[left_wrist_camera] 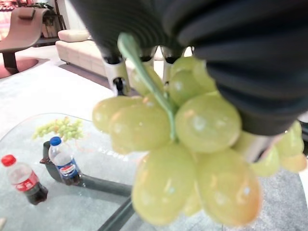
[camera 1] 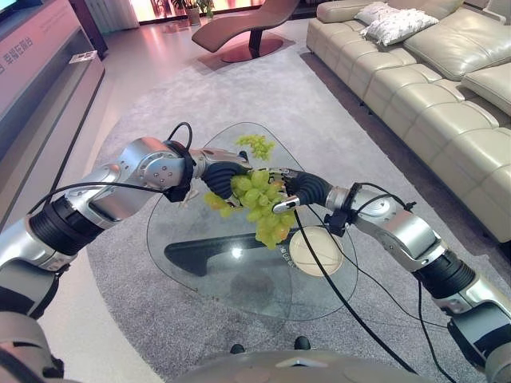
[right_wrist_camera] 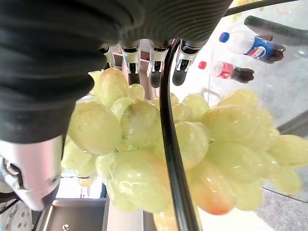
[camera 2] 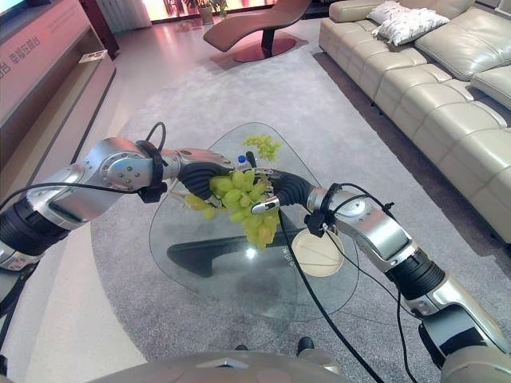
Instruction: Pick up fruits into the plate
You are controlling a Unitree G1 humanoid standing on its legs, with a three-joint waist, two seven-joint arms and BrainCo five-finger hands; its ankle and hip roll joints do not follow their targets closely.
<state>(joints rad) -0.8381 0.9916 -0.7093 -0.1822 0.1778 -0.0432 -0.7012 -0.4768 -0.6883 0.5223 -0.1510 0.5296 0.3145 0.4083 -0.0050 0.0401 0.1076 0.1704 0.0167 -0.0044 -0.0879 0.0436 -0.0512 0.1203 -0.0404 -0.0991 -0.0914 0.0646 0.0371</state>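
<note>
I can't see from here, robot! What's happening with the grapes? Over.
Left hand shut on held grape bunch, right hand open beside it, above glass table. Plate empty. Second grape bunch waiting.

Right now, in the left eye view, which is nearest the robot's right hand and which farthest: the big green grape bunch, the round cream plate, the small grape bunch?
1. Big green grape bunch: beside the right hand.
2. Round cream plate: on the glass table, below the hand.
3. Small grape bunch: at the table's far edge.
</note>
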